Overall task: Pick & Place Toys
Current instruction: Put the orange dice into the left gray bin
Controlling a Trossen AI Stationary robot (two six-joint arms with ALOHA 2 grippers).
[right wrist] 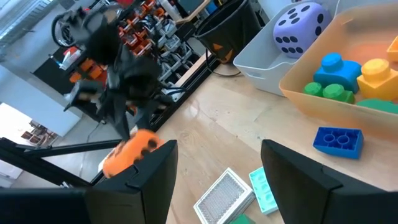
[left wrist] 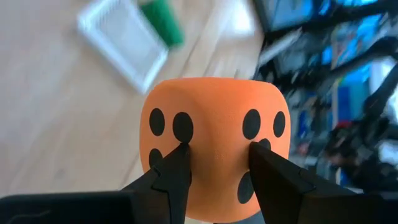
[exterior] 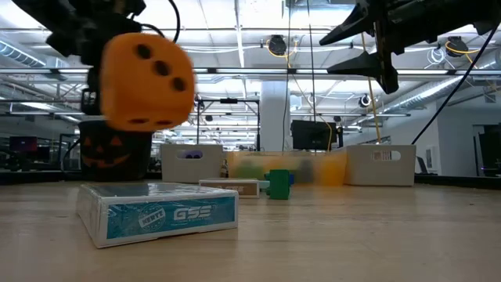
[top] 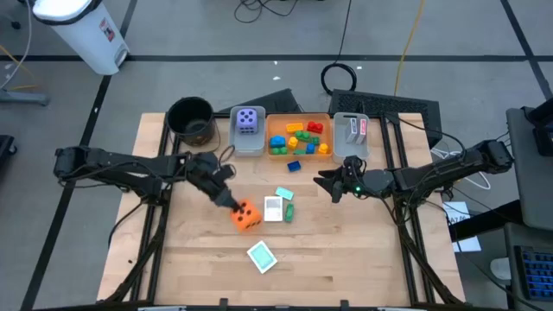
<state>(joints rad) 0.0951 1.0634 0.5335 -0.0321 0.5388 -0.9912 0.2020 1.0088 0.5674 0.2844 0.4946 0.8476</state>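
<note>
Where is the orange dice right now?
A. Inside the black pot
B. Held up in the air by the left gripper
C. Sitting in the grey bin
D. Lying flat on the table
B: the left gripper is shut on the orange dice, and the low view shows the dice clear above the table.

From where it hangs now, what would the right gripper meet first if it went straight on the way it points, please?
Probably the left arm: the open right gripper points nearly level, over the cards, though depth is unclear.
</note>
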